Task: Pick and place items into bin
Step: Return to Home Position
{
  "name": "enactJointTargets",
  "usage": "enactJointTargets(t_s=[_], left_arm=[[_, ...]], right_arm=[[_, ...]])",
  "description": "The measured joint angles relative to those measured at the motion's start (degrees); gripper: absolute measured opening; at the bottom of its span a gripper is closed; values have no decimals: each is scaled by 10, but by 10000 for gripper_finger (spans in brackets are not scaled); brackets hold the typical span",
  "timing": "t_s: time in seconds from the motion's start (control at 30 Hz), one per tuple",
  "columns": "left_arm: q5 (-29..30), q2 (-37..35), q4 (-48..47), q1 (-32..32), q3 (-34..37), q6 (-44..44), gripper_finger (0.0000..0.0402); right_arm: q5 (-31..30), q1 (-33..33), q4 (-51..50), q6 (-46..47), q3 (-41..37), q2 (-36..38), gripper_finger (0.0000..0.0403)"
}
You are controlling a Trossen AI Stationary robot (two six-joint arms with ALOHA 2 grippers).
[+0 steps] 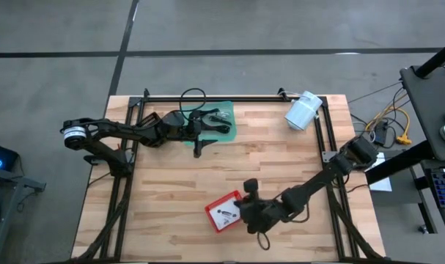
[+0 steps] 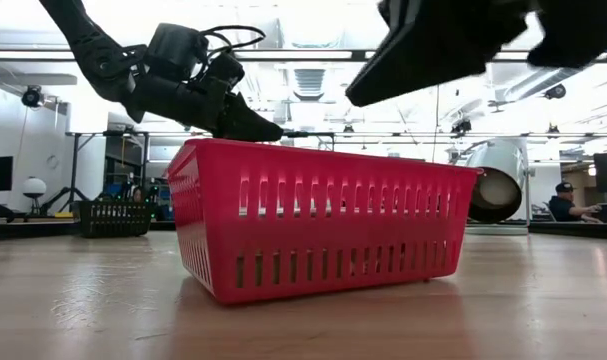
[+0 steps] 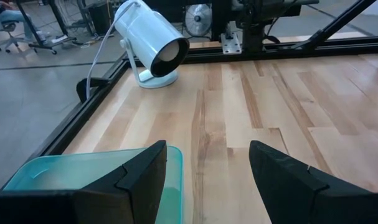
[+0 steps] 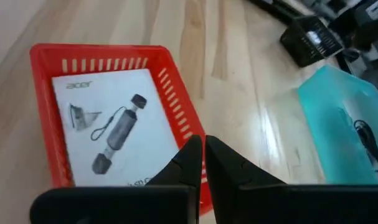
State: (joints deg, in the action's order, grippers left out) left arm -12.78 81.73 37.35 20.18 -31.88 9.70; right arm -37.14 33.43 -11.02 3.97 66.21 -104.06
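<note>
The red bin (image 1: 222, 213) stands near the table's front edge, and a white card (image 4: 108, 134) printed with a black device lies flat on its floor. My right gripper (image 4: 204, 146) hovers shut above the bin's right wall (image 4: 182, 124) with nothing between its fingers; in the low view it (image 2: 363, 95) is well clear of the rim. A teal tray (image 1: 226, 130) at the far middle holds a thin black cable (image 4: 366, 137). My left gripper (image 3: 207, 149) is open and empty by the tray's near edge (image 3: 173, 155).
A large white cylinder lamp (image 1: 303, 110) sits on its base at the far right, inside the black frame rail (image 1: 207, 97). Bare wood (image 1: 281, 161) lies between tray and bin.
</note>
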Motion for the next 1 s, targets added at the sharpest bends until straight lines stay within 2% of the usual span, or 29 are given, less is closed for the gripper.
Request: enactJointTargets(t_s=[0.13, 0.37, 0.53, 0.6, 0.7, 0.77, 0.9, 1.0], left_arm=[[0, 0, 0, 0, 0, -2, 212], [0, 0, -1, 0, 0, -4, 212], [-3, 0, 3, 0, 0, -4, 212], [-3, 0, 12, -1, 0, -4, 212], [-4, 0, 12, -3, 0, -4, 212], [-4, 0, 12, -5, 1, -4, 212], [-4, 0, 11, -8, 4, -5, 212], [-4, -2, 11, -8, 5, -7, 212]], right_arm=[[0, -2, 140, -14, -102, 39, 8], [70, -10, 386, -26, -296, 138, 8], [74, -41, 567, -86, -425, 208, 8], [113, -70, 619, -107, -467, 234, 8], [207, -143, 635, -109, -505, 272, 8], [242, -203, 637, -106, -519, 290, 8], [293, -291, 637, -112, -550, 346, 8], [299, -317, 626, -115, -583, 402, 8]])
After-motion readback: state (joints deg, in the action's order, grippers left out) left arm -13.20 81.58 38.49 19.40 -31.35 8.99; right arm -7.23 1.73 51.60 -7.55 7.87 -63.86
